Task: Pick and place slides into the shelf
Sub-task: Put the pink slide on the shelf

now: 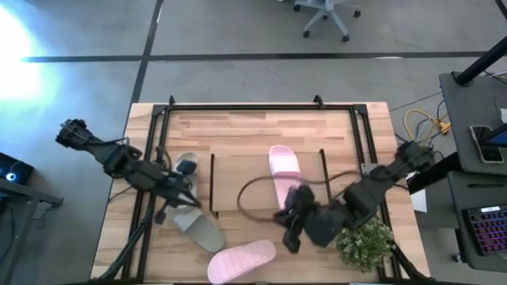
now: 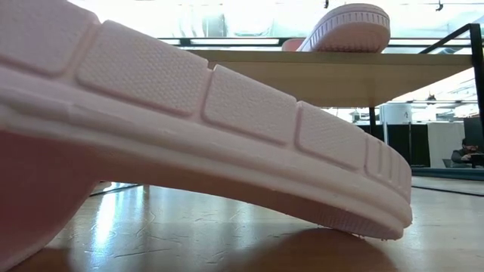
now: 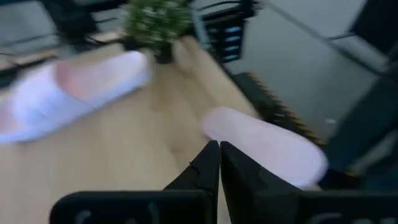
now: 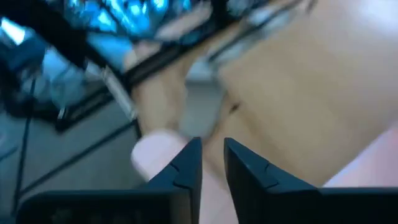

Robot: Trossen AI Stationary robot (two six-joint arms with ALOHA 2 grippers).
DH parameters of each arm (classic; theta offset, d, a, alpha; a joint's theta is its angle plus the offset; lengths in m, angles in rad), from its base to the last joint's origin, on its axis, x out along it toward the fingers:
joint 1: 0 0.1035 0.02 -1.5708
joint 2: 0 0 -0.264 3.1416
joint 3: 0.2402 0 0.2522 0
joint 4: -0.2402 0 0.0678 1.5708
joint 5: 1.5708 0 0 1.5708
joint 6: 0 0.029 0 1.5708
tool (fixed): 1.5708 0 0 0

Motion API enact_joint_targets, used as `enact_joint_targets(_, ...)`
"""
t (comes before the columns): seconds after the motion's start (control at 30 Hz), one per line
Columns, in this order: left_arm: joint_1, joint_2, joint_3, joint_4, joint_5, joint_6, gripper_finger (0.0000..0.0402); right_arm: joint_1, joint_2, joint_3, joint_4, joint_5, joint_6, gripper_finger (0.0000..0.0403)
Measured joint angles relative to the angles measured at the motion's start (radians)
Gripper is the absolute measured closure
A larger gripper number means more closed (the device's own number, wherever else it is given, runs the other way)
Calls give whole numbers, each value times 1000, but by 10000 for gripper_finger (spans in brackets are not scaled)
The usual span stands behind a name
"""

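The shelf (image 1: 265, 138) stands mid-table, with one pale pink slide (image 1: 283, 168) lying on its plank top (image 2: 302, 75). A second pink slide (image 1: 242, 260) lies at the table's near edge; its sole (image 2: 227, 113) fills the low view, one end on the tabletop. A grey-green slide (image 1: 200, 231) lies at the near left, and another greyish one (image 1: 184, 166) shows behind my left arm. My left gripper (image 1: 190, 199) (image 3: 219, 155) hovers shut over the left side. My right gripper (image 1: 290, 229) (image 4: 211, 155) hangs in front of the shelf, fingers a little apart and holding nothing.
A small green plant (image 1: 364, 244) stands at the near right corner, close beside my right arm. A larger black tube frame (image 1: 238, 107) runs round the table's far and side edges. A dark cable loop (image 1: 253, 202) hangs from my right arm over the shelf.
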Motion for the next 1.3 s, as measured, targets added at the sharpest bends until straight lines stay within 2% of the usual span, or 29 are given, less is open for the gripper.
enact_joint_targets(0.17, -141, -38, -75, -4, 6, -124, 402, 14, 143, 122, -115, -163, 102, 305)
enact_joint_targets(0.27, -240, -13, -85, -6, 20, -279, 402, 11, 213, 210, -202, -167, 150, 294)
enact_joint_targets(0.37, -291, 29, -92, -3, 45, -509, 402, 11, 256, 281, -246, -111, 189, 282)
enact_joint_targets(0.47, -295, 75, -106, -10, 47, -564, 402, 12, 281, 332, -277, -32, 238, 271)
enact_joint_targets(0.57, -295, 104, -114, 14, 61, -682, 402, 12, 293, 352, -287, 49, 321, 265)
enact_joint_targets(0.7, -298, 154, -141, 122, 184, -780, 402, 22, 294, 350, -284, 156, 500, 262)
enact_joint_targets(0.8, -324, 190, -170, 216, 180, -853, 402, 42, 298, 347, -285, 208, 646, 262)
enact_joint_targets(0.87, -356, 199, -214, 344, 122, -961, 402, 57, 298, 339, -285, 221, 763, 261)
enact_joint_targets(0.93, -413, 196, -276, 529, -13, -1088, 402, 77, 298, 335, -285, 246, 856, 261)
enact_joint_targets(1.03, -542, 191, -390, 812, -323, -1234, 402, 111, 298, 334, -285, 297, 936, 261)
enact_joint_targets(1.1, -635, 204, -455, 942, -543, -1318, 402, 132, 298, 334, -287, 304, 955, 258)
enact_joint_targets(1.2, -744, 258, -499, 979, -768, -1490, 395, 160, 298, 333, -294, 303, 949, 250)
enact_joint_targets(1.3, -811, 361, -496, 979, -917, -1688, 366, 178, 298, 333, -308, 301, 930, 237)
